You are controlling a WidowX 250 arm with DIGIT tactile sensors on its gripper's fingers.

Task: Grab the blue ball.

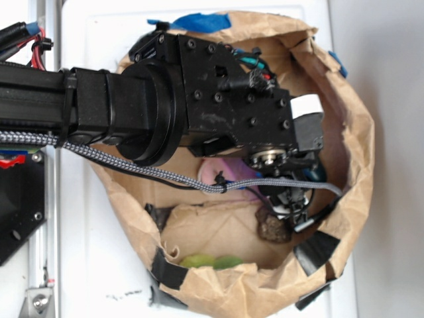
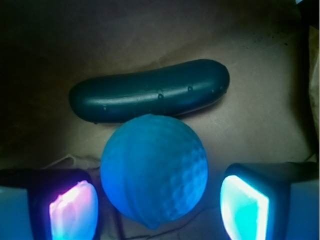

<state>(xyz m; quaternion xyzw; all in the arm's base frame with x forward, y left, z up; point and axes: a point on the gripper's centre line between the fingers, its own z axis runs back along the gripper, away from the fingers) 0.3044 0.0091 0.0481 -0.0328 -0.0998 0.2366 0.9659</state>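
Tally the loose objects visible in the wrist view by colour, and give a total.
Turquoise-blue: 1, the blue ball, sitting between the open jaws of the gripper
Dark teal: 1, the oblong capsule-shaped object, lying just behind the ball
Total: 2

The ball (image 2: 154, 170) looks matt, its skin finely dimpled and ribbed. The dark teal capsule (image 2: 150, 91) is smooth with a slight sheen and a few small bumps. The bag (image 1: 351, 142) is crumpled brown paper, patched with black tape (image 1: 316, 250). The arm (image 1: 199, 93) is matt black, apparently metal or plastic, trailing a braided cable (image 1: 132, 165).
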